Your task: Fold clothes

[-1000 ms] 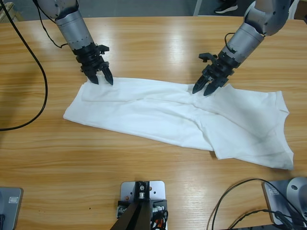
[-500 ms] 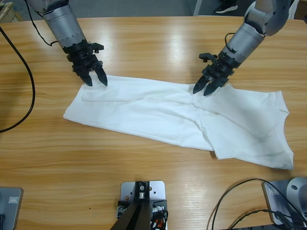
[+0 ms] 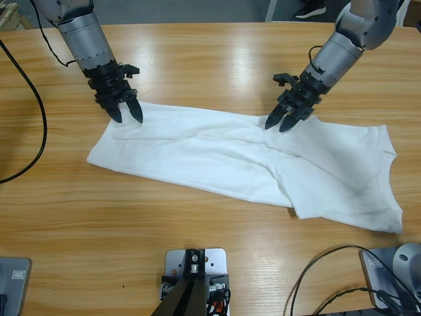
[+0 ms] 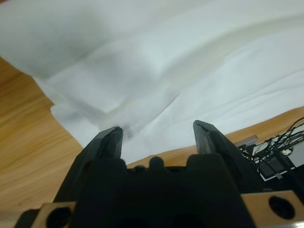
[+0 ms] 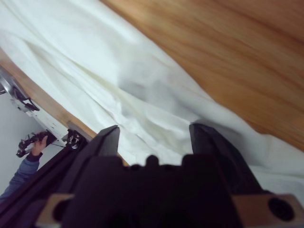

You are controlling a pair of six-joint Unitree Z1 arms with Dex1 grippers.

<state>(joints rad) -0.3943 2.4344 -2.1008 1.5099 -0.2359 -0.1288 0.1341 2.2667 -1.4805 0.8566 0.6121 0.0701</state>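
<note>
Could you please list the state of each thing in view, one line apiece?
T-shirt: lying on the table, partly folded into a long band, creased, held by neither gripper.
Left gripper: open, tips at the shirt's far left corner.
Right gripper: open, tips at the shirt's far edge near the middle.
Table: bears the shirt; black cables lie across its left edge and near right corner.

shirt lettering/label: not discernible on T-shirt (image 3: 250, 164)
person beyond right gripper (image 5: 154, 135): only hand (image 5: 40, 140) and sleeve (image 5: 19, 176), rest cut off
arm bases: cropped at bottom corners
</note>
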